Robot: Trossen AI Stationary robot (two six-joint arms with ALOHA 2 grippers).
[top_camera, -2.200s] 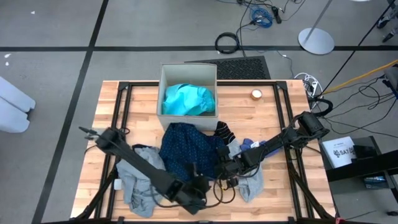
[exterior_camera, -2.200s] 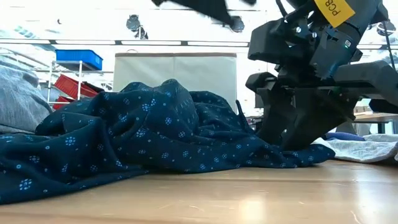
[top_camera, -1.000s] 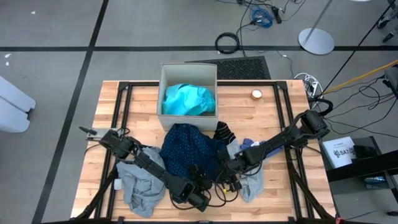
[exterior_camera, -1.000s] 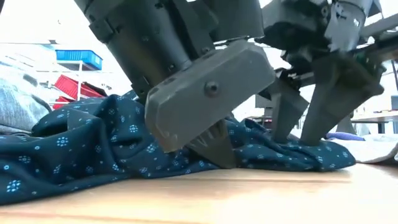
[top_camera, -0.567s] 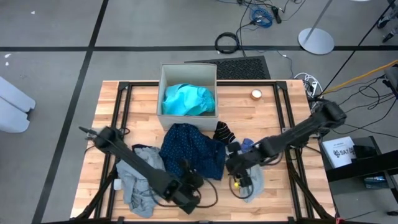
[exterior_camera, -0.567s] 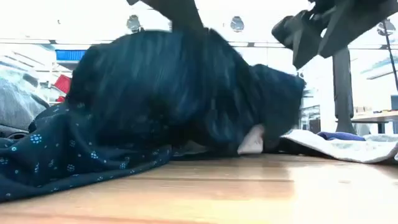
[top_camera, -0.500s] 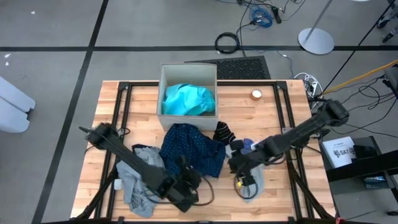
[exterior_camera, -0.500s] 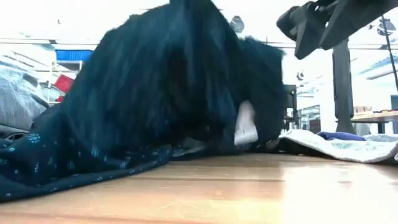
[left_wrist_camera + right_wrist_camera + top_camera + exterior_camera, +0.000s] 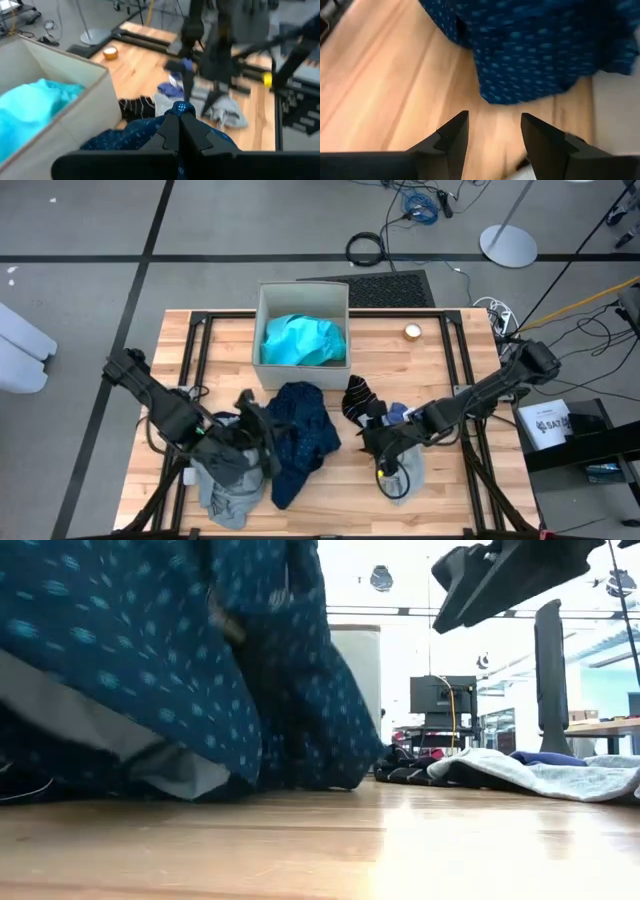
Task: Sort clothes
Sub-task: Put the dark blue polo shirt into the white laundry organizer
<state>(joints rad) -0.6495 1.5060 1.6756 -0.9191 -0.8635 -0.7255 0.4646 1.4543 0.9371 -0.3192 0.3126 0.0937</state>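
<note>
With the left gripper (image 9: 181, 116) pinched shut on the navy garment (image 9: 300, 435) and the right gripper (image 9: 492, 131) hanging open and empty, trailing fabric could drag the grey garment (image 9: 222, 480) along.

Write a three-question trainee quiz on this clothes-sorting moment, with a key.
1. True or false: the left gripper is shut on the navy dotted garment.
2. What lies in the beige box? A) striped socks B) turquoise garment C) nothing
3. Fill in: the right gripper hovers over bare wood with its jaws ____.

Key: 1 true; 2 B; 3 open.
</note>
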